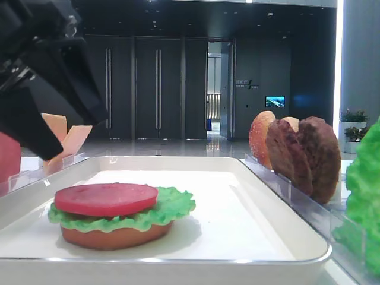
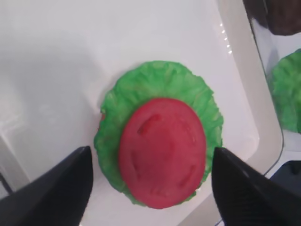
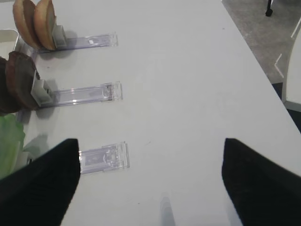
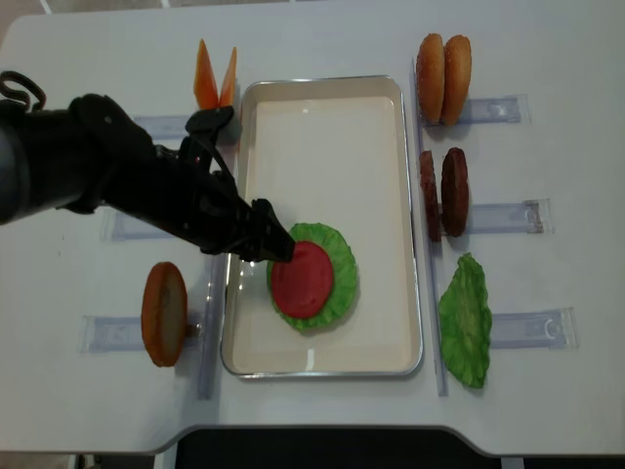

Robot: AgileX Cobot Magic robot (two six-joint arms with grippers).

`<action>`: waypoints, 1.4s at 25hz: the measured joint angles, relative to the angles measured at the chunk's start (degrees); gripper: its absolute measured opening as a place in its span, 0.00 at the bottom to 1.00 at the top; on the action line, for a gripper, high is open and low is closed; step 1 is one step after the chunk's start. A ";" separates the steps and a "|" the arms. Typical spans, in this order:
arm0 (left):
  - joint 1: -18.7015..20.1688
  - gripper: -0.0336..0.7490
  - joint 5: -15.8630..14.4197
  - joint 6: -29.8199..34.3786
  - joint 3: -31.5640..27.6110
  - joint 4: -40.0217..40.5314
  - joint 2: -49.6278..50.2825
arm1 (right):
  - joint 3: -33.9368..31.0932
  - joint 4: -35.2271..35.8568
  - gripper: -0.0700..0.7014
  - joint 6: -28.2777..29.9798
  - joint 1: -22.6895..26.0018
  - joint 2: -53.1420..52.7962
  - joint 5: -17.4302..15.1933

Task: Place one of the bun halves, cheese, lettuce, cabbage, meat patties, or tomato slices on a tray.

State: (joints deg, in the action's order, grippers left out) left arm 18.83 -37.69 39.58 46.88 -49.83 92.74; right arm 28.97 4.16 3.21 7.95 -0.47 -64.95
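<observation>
On the white tray (image 4: 322,117) lies a stack: a bun half (image 1: 116,235) at the bottom, a green lettuce leaf (image 4: 342,256) on it, and a red tomato slice (image 4: 303,279) on top. My left gripper (image 2: 150,188) hangs open just above the stack. Its dark fingers (image 2: 51,188) stand wide on either side of the tomato slice (image 2: 162,150) and touch nothing. From above, the left gripper (image 4: 273,242) is at the stack's upper left edge. My right gripper (image 3: 150,188) is open over bare table, holding nothing.
Right of the tray, clear holders carry upright bun halves (image 4: 444,65), meat patties (image 4: 444,192) and a lettuce leaf (image 4: 466,320). On the left stand cheese slices (image 4: 215,78) and a round orange piece (image 4: 164,313). The lettuce leaf's holder strip (image 3: 101,157) lies by the right gripper.
</observation>
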 joint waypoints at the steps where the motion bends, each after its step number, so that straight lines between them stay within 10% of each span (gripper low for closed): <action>1: 0.00 0.81 -0.32 -1.05 0.69 1.09 -0.78 | 0.00 0.00 0.84 0.00 0.00 0.00 0.00; 10: 0.00 0.82 -5.86 -12.58 9.62 14.03 -7.88 | 0.00 0.00 0.84 0.00 0.00 0.00 0.00; 19: -0.46 0.82 -15.60 -38.38 13.75 50.92 -10.75 | 0.00 0.00 0.84 0.00 0.00 0.00 0.00; 35: -19.59 0.82 -26.35 -45.70 14.12 60.08 -10.85 | 0.00 0.00 0.84 0.00 0.00 0.00 0.00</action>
State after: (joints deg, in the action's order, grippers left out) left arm -0.77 -64.04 -6.12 61.00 10.25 81.89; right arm 28.97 4.16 3.21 7.95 -0.47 -64.95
